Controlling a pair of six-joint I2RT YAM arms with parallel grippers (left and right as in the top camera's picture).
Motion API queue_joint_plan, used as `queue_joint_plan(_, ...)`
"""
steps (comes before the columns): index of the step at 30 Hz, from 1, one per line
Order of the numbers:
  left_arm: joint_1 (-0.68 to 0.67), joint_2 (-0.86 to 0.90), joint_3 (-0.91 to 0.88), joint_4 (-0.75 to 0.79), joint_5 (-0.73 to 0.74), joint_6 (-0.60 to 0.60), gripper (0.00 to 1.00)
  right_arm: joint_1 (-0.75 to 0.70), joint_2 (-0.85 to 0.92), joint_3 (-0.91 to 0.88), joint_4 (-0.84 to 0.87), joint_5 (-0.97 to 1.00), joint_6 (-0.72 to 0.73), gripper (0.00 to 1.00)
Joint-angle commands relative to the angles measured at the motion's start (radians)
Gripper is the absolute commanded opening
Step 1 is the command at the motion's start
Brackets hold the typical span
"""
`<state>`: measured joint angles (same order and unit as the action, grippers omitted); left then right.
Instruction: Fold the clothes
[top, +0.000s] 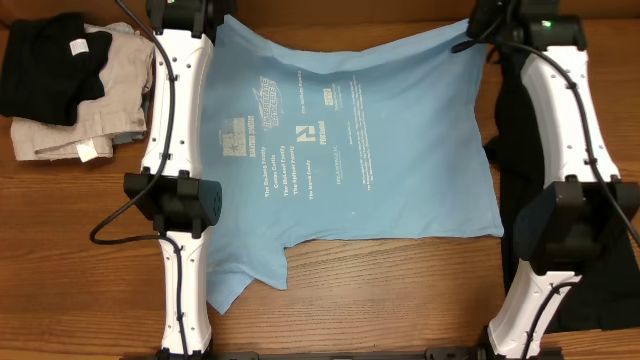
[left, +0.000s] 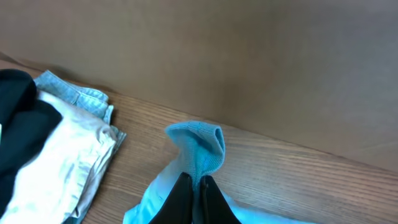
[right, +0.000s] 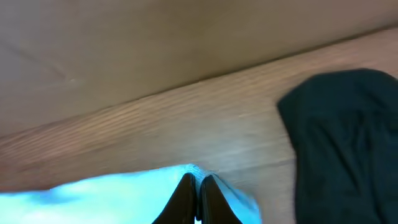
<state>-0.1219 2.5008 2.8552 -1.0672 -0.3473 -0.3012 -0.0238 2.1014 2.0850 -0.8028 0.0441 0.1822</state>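
1. Our left gripper (left: 198, 186) is closed tight on a bunched corner of the light blue T-shirt (left: 199, 146), and the cloth pokes up just past the fingertips
2. Our right gripper (right: 198, 185) is pinched shut on another corner of the same T-shirt, with the blue cloth running off to its left in the wrist view
3. From above we see the T-shirt spread out with its far edge held up off the wooden table (top: 380, 300) between the two grippers, white lettering facing up. Both held corners are at the far edge, and one sleeve trails back beside the left arm
4. The black garment (right: 348, 137) lies to the right of the right gripper, near it but apart, and it runs on beneath the right arm
5. To the left of the left gripper we find a pile of folded clothes (left: 68, 155), beige cloth with a black piece on top, apart from the T-shirt
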Motion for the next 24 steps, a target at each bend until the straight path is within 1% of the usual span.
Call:
queue_joint_plan(1,0.002,-0.027,0.014,-0.038,0.034,-0.021,0.04,-0.054,-0.024,0.011,-0.068,-0.043,-0.005,0.04)
queue_joint_plan(4,-0.005,-0.037,0.014,-0.132,0.114,-0.023,0.04,-0.085,-0.024,0.011,-0.190,-0.124,-0.005,0.04)
queue_joint_plan(6,-0.006,-0.042,0.014,-0.230,0.167,-0.060,0.04,-0.100,-0.023,0.011,-0.259,-0.151,-0.006,0.04)
queue_joint_plan(10,-0.008,-0.039,0.013,-0.410,0.176,-0.132,0.04,-0.111,-0.023,0.010,-0.381,-0.154,-0.035,0.04)
queue_joint_plan(13,-0.007,-0.037,0.013,-0.506,0.167,-0.145,0.04,-0.111,-0.021,0.008,-0.449,-0.154,-0.053,0.04)
queue_joint_plan(18,0.008,-0.042,0.014,-0.591,0.137,-0.162,0.04,-0.111,-0.019,0.008,-0.518,-0.154,-0.057,0.04)
queue_joint_plan(24,0.025,-0.099,0.028,-0.587,0.127,-0.160,0.04,-0.111,-0.019,0.008,-0.537,-0.154,-0.061,0.04)
